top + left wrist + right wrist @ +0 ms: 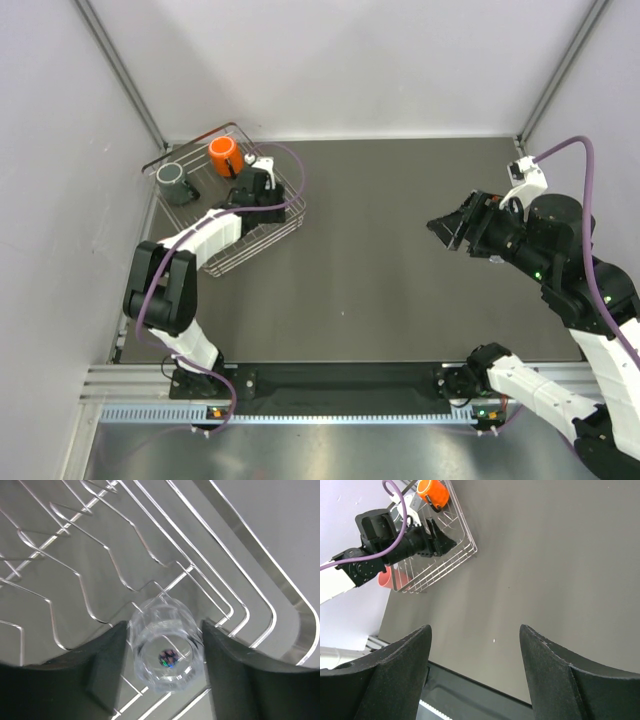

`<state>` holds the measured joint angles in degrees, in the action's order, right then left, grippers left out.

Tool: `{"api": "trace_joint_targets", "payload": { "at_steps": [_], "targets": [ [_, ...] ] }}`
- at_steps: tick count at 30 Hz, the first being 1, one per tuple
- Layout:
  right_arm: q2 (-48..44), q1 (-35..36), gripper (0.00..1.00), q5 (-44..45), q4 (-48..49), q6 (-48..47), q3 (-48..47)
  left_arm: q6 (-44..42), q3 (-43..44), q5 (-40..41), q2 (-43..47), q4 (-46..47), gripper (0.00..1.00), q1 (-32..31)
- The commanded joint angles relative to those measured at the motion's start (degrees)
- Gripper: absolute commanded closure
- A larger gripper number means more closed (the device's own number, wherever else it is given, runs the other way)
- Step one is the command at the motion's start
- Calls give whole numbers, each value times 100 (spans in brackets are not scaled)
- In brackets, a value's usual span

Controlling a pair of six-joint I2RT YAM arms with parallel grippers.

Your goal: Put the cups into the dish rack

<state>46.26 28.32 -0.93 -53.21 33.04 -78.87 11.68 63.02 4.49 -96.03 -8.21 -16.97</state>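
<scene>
At far left of tabletop [400,280], dish rack [270,238]; orange mug [223,153] and dark grey cup [172,176] inside, far side. Left gripper [164,630] over rack's right part, jaws opening around clear tumbler [167,662]. Right gripper [475,635] at right, jaws wide apart, empty. Tumbler seated on grid wires; finish opening, then lift away; avoid mug.

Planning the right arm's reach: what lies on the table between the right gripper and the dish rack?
Nothing; top external view shows bare table between right gripper and dish rack.
</scene>
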Motion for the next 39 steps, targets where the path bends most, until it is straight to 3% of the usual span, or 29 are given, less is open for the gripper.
{"api": "trace_joint_targets", "payload": {
  "at_steps": [1,20,29,39],
  "targets": [
    [15,-2,29,-30,127,1,-94,9,-27,87,260,-76,31,18],
    [58,-1,29,-162,136,124,30,378,438,298,1068,-559,26,27],
    [444,-1,29,75,100,133,-67,1037,526,299,2429,-1120,25,27],
    [1560,-54,30,2130,-654,931,-664,1504,702,-106,3704,-2315,27,27]
  ]
}}
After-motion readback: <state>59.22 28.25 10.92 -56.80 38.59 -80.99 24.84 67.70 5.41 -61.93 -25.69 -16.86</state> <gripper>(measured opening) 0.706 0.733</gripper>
